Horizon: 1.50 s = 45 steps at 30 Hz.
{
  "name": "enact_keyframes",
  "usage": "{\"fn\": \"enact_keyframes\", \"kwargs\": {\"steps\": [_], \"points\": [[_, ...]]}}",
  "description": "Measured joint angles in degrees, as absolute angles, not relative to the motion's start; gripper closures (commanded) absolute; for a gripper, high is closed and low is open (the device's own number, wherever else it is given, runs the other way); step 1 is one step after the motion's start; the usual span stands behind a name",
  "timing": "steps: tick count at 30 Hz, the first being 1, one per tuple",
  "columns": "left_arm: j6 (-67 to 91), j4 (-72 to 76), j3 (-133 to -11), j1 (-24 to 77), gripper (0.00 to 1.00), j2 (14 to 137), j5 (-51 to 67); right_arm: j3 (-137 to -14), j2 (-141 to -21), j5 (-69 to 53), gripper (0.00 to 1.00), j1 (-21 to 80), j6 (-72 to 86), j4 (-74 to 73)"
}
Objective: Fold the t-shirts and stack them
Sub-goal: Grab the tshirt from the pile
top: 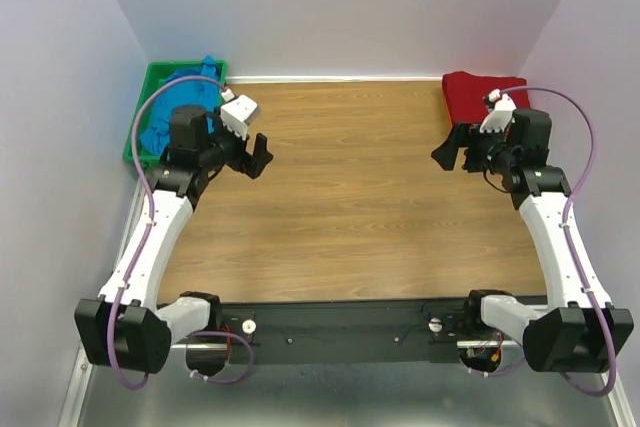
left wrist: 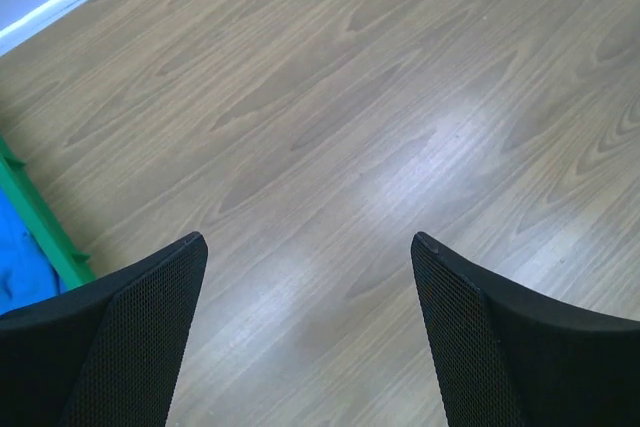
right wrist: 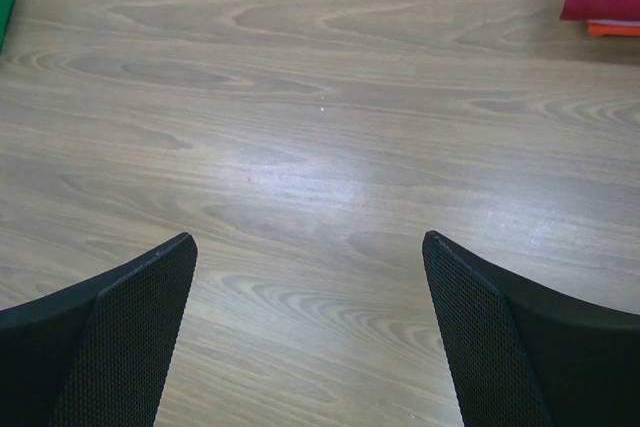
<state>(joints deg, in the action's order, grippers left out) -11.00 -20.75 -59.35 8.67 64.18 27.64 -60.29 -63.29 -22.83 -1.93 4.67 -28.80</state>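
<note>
I have both arms reaching over the wooden desk (top: 350, 207), with the left hand (top: 255, 159) and right hand (top: 452, 155) spread wide and empty. The blue t-shirt (top: 163, 133) sits in the far-left green tray (top: 152, 75); the dark red t-shirt (top: 474, 93) lies far right.

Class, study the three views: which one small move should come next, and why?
Probably swing the left claw over to the blue t-shirt: it lies crumpled in the green tray beside that arm, while the dark red t-shirt looks already folded at the far right corner. The claw is open and empty.
</note>
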Motion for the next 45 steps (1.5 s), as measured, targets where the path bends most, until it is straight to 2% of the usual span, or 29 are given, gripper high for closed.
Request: {"fn": "enact_keyframes", "kwargs": {"steps": [3,7,15,19,27,33,38,42,43,44,45], "points": [[-13.15,-24.14,-65.06,5.98,0.1,68.34,29.17,-60.16,-64.29,-23.05,0.0,-1.93,3.97,-29.47],[-16.75,-27.44,-78.59,-0.01,0.1,79.13,29.19,-60.45,-67.16,-23.09,0.0,-1.93,2.72,-30.63],[-18.44,-35.2,-111.85,-12.12,0.1,111.85,25.28,-63.07,-73.41,-18.5,0.0,-1.93,2.26,-32.49],[-17.17,-36.21,-121.75,-13.93,0.1,123.52,20.29,-64.88,-77.25,-16.32,0.0,-1.96,3.46,-32.71],[-17.41,-34.63,-127.07,-13.58,0.1,135.48,14.57,-65.43,-82.13,-14.39,0.0,-1.96,3.57,-33.21],[-18.81,-32.21,-127.48,-13.54,0.1,140.0,11.49,-66.24,-82.7,-14.39,0.0,-1.96,2.63,-33.23],[-21.32,-32.91,-133.08,-13.54,0.1,146.54,8.71,-67.05,-84.03,-14.63,0.0,-1.96,1.87,-33.36],[-22.72,-32.71,-133.25,-13.56,0.1,147.13,8.82,-68.55,-85.71,-15.86,0.0,-1.96,0.4,-34.65],[-23.03,-32.62,-133.03,-13.67,0.13,147.13,8.91,-69.19,-86.3,-16.51,0.0,-1.96,-0.08,-35.38],[-23.49,-32.67,-133.03,-13.67,0.28,147.13,8.95,-69.82,-87.05,-17.32,0.0,-1.96,-0.6,-35.99],[-23.86,-32.88,-133.19,-13.67,0.38,147.13,9.08,-70.24,-87.53,-17.8,0.0,-1.96,-1.02,-36.49]]}}
